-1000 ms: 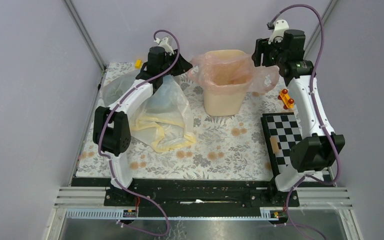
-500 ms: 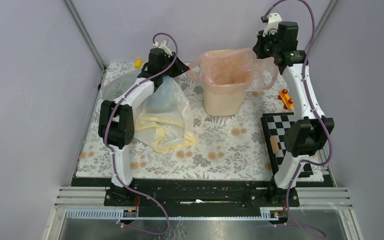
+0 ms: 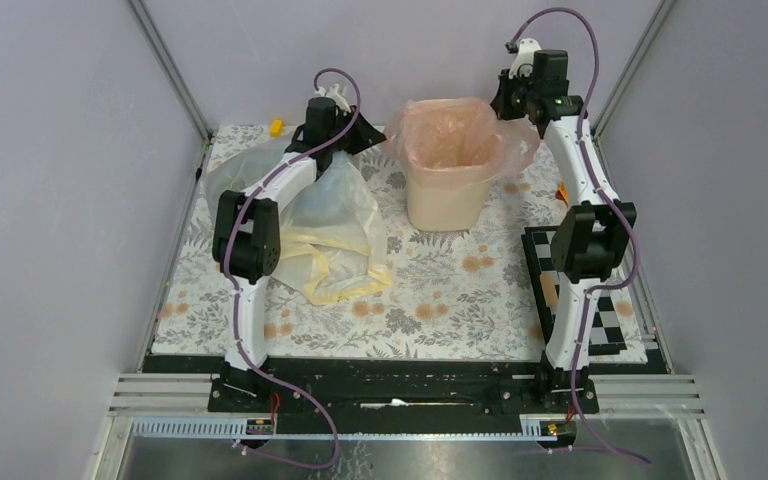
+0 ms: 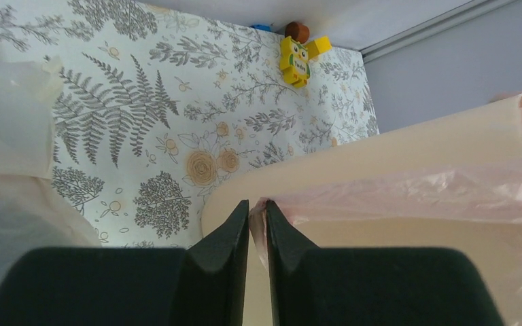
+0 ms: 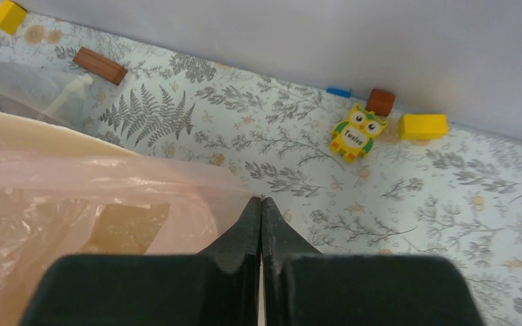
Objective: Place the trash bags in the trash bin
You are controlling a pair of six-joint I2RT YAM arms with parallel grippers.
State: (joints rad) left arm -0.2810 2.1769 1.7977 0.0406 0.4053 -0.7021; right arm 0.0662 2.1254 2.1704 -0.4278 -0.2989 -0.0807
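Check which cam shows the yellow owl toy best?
Right wrist: the owl toy is unobstructed and fairly large, with its face clear. Left wrist shows it smaller and tilted, near the top edge. Top external doesn't show it at all.

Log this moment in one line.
left jaws: shut on pink bag | right jaws: same bag, shut | trash bin: bag draped over rim | other bags: on table

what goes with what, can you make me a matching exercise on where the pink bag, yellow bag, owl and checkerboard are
1 pink bag
2 yellow bag
3 owl
4 checkerboard

A lying flat left of the bin
B by the back wall
C draped over the bin's rim
D at the right edge, near side

Pairs: 1-C, 2-A, 3-B, 4-D
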